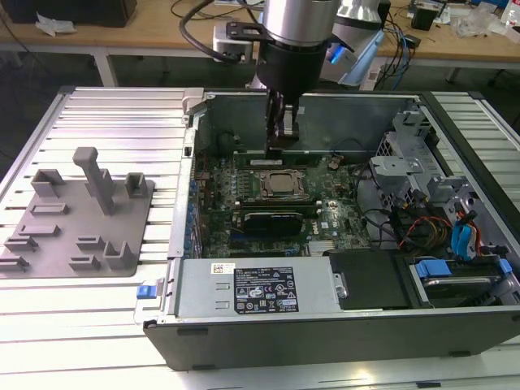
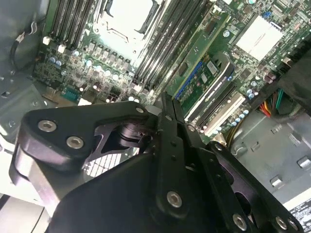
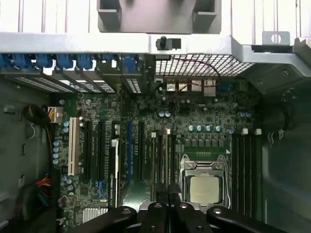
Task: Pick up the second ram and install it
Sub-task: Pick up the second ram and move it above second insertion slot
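In the exterior view my gripper (image 1: 283, 146) reaches straight down into the open computer case, with its tips high over the memory slots just in front of the CPU socket (image 1: 281, 185). A narrow stick with a pale label strip, the second ram (image 1: 262, 162), hangs on edge from the tips, above those slots. In both wrist views the fingers (image 3: 160, 206) are pressed together with no visible gap, high over the dark slots (image 3: 161, 160) beside the CPU socket (image 3: 204, 188). The fingers (image 2: 167, 131) pinch the stick.
A grey fixture plate (image 1: 77, 215) with upright holders lies on the slatted table at the exterior view's left. A wide black expansion card (image 1: 272, 219) sits in front of the socket. Drive bays and cables (image 1: 431, 219) fill the case's right side, and the power supply (image 1: 260, 288) spans the front.
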`<state>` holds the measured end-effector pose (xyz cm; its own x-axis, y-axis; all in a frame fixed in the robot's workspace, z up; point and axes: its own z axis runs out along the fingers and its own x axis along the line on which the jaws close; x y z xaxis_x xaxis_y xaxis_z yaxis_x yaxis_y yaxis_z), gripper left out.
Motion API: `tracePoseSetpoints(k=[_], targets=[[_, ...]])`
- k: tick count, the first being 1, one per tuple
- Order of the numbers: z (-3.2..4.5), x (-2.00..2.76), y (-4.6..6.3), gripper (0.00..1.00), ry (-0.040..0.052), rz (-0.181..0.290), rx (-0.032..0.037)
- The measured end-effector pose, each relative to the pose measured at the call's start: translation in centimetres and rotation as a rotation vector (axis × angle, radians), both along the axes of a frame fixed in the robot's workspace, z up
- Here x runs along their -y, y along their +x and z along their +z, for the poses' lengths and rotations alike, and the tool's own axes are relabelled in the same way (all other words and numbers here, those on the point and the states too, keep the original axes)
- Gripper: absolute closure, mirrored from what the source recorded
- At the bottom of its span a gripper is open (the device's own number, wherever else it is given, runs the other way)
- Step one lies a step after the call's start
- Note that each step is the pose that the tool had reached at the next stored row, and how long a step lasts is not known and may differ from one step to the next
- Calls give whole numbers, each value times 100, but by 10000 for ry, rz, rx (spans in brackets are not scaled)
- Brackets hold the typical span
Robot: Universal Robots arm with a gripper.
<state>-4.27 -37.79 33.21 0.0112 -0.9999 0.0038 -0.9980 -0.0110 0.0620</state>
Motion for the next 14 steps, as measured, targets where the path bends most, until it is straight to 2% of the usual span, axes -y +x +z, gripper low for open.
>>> tracePoseSetpoints(k=[4,12,14], targets=[[-116,-11,62,91,-1,-1,-1],[-268,-20,100,91,-4,-1,-1],[-284,-20,115,91,-11,-2,-3]])
